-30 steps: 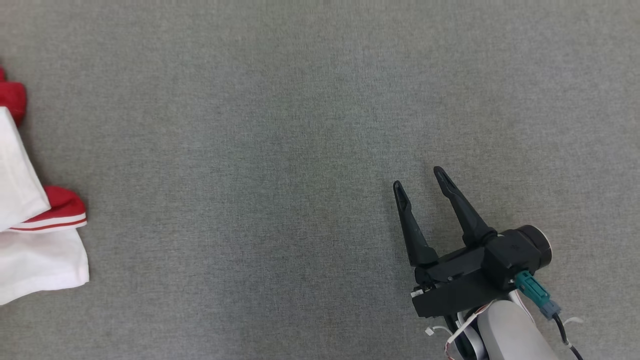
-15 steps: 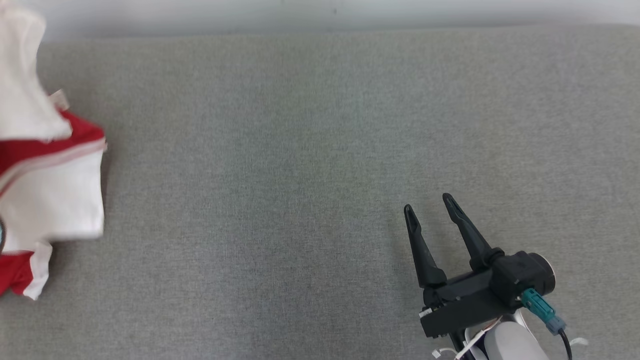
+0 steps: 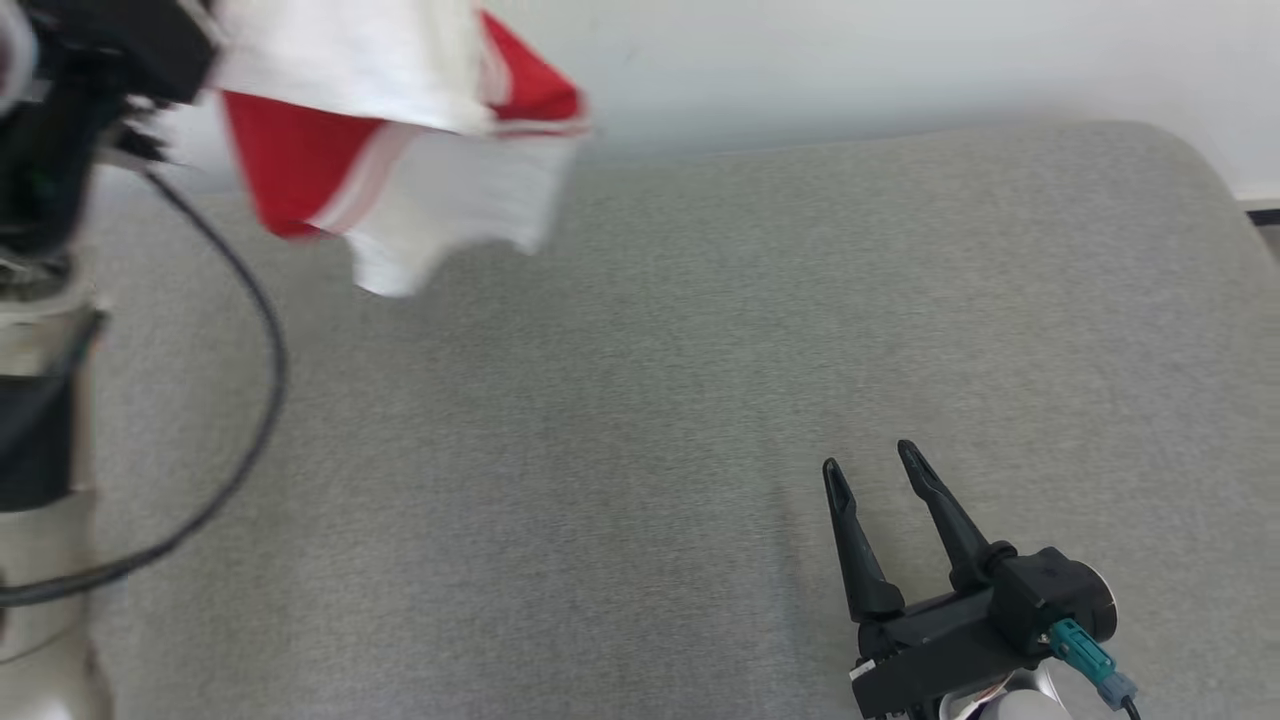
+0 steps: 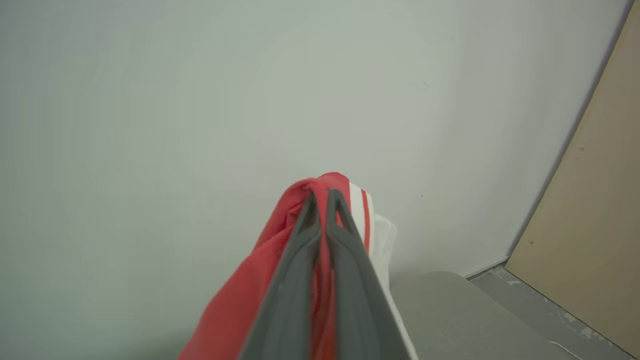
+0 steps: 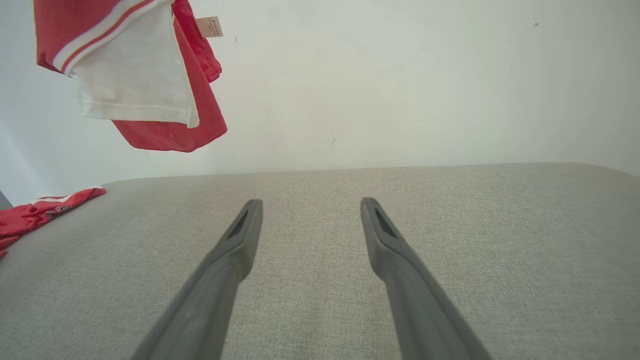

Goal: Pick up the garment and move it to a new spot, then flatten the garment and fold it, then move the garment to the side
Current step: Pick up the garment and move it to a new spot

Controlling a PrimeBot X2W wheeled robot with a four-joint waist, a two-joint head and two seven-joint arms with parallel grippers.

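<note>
The garment [image 3: 400, 150], white with red panels and striped trim, hangs in the air above the back left of the grey surface. In the left wrist view my left gripper [image 4: 322, 197] is shut on the garment [image 4: 240, 300], whose red cloth bunches around the fingers. The left gripper's dark body [image 3: 60, 90] shows at the head view's top left. The garment [image 5: 135, 75] also dangles at the upper left of the right wrist view, clear of the surface. My right gripper [image 3: 868, 457] stands open and empty low over the front right of the surface, its fingers [image 5: 235, 245] spread wide.
A grey cloth-covered surface [image 3: 640, 400] runs back to a white wall [image 3: 850, 60]. Another red cloth [image 5: 40, 212] lies at its far left edge. A black cable [image 3: 250, 300] loops from my left arm. A tan board [image 4: 590, 225] leans by the wall.
The head camera has tilted up, bringing the wall into view. The garment has been lifted off the surface and swung up and to the right. The right gripper stays open.
</note>
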